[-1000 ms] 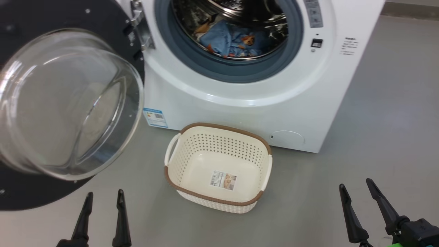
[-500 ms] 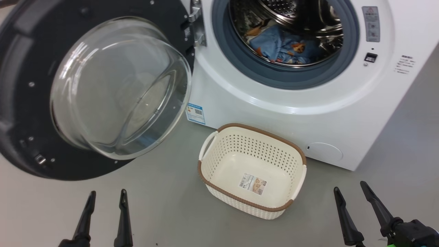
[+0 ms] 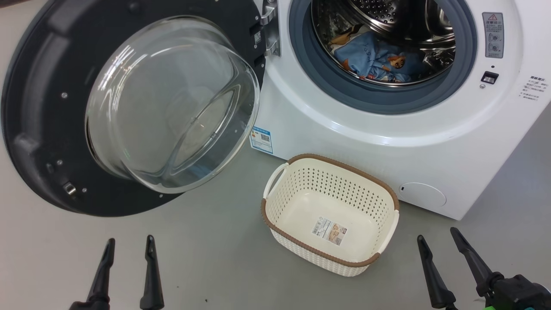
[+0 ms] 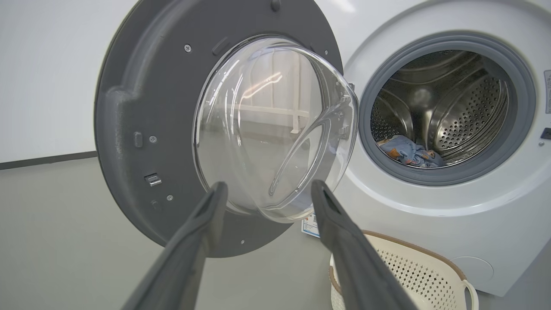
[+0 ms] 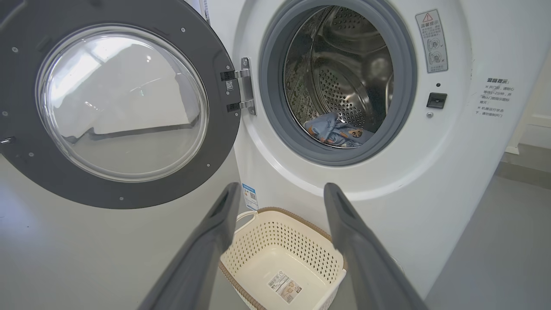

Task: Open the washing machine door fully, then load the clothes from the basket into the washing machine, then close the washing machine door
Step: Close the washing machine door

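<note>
Blue printed clothes (image 3: 374, 56) lay inside the washing machine (image 3: 366, 146), the basket (image 3: 331, 185) in front of it was empty and its door (image 3: 34, 107) stood wide open, so probably only the closing remained; the left gripper (image 3: 131, 239) and the right gripper (image 3: 437, 233) were spread, holding nothing.

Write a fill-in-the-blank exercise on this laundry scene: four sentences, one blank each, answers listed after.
1. The washing machine door is swung ____ on its hinge.
2. The clothes lie inside the steel ____.
3. The basket in front of the washing machine is ____ of clothes.
4. The left claw and the right claw are both open and grip ____.

Missing words: open; drum; empty; nothing.
</note>
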Robot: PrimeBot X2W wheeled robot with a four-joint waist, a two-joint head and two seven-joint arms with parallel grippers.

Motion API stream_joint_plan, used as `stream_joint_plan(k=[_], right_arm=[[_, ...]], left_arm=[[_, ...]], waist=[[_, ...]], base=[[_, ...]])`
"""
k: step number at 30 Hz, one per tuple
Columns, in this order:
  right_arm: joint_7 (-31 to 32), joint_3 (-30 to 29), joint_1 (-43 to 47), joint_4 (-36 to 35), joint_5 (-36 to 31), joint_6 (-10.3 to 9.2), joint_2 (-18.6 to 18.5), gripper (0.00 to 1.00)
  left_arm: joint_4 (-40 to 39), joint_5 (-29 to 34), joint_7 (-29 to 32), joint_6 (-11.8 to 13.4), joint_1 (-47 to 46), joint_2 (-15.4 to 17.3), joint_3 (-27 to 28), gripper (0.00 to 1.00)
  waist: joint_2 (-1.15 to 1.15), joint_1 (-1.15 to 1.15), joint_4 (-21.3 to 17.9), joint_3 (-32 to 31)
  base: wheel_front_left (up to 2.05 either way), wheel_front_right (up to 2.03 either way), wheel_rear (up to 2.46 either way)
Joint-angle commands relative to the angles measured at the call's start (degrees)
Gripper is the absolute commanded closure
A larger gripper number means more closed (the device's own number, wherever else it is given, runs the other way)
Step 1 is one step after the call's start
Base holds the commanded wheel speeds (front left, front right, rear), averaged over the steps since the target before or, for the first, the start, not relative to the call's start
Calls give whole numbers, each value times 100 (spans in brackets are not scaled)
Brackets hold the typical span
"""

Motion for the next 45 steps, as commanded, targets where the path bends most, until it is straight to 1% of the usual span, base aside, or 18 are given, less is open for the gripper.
stream_joint_plan(k=[1, 10, 11, 12, 13, 14, 19, 22, 25, 26, 28, 32, 33, 35, 37, 39, 41, 45], right_arm=[[-28, 181, -270, -119, -15, 35, -74, 0], [-6, 210, -313, -111, 7, 35, -135, 0], [-5, 208, -311, -112, 6, 35, -135, 0], [-4, 208, -309, -111, 6, 35, -134, 0], [-3, 207, -306, -112, 4, 35, -131, 0], [-4, 205, -303, -113, 4, 35, -127, 0], [4, 204, -287, -136, -10, 35, -100, 0], [16, 191, -276, -161, -20, 35, -95, 0], [29, 174, -270, -193, -34, 35, -98, 0], [33, 168, -267, -202, -35, 35, -103, 0], [39, 156, -261, -217, -39, 35, -114, 0], [38, 139, -246, -248, -46, 35, -116, 0], [38, 139, -246, -248, -46, 35, -116, 0], [35, 131, -230, -267, -49, 35, -113, 0], [34, 119, -206, -279, -52, 35, -107, 0], [37, 101, -184, -293, -55, 35, -101, 0], [44, 88, -168, -312, -60, 35, -98, 0], [70, 72, -159, -368, -69, 35, -104, 0]], left_arm=[[-211, 93, -53, -56, -110, 14, 246, 0], [-198, 169, -53, -157, -50, -124, 369, 0], [-198, 176, -53, -169, -47, -141, 385, 12], [-196, 185, -53, -183, -44, -154, 398, 53], [-193, 190, -53, -201, -41, -166, 407, 70], [-188, 196, -53, -220, -39, -176, 417, 98], [-175, 202, -53, -347, -36, -225, 452, 100], [-246, 152, -53, -508, -61, -277, 474, 100], [-402, -33, -53, -735, -96, -382, 581, 100], [-481, -232, -53, -859, -105, -480, 643, 100], [-627, -385, -53, -1060, -138, -527, 795, 100], [-950, -1423, -53, -1588, -174, -773, 1227, 100], [-950, -1423, -53, -1588, -174, -773, 1227, 100], [-1083, -2141, -53, -1827, -207, -843, 1452, 100], [-1243, -3189, -53, -2011, -280, -892, 1626, 100], [-1408, -4181, 9, -2116, -373, -907, 1778, 100], [-1607, -4996, 109, -2172, -501, -890, 2000, 100], [-1984, -6201, 236, -2213, -834, -677, 2602, 100]], waist=[[0, 0, 5, 20], [0, 0, 4, 25], [0, 0, 2, 21], [0, 0, 0, 16], [0, 0, -2, 11], [0, 0, -3, 7], [0, 0, -9, 1], [0, 0, -8, 9], [0, 0, -6, 21], [0, 0, -5, 24], [0, 0, -4, 30], [0, 0, -5, 39], [0, 0, -5, 39], [0, 0, -7, 40], [0, 0, -10, 33], [0, 0, -11, 38], [0, 0, -9, 51], [0, 0, -23, 90]], base=[[0, 0, 0], [0, 0, 0], [0, 0, 0], [0, 0, 0], [0, 0, 0], [0, 0, 0], [0, 0, 0], [0, 0, 0], [0, 0, 0], [0, 0, 0], [0, 0, 0], [0, 0, 0], [0, 0, 0], [0, 0, 0], [0, 0, 0], [0, 0, 0], [0, 0, 0], [0, 0, 0]])
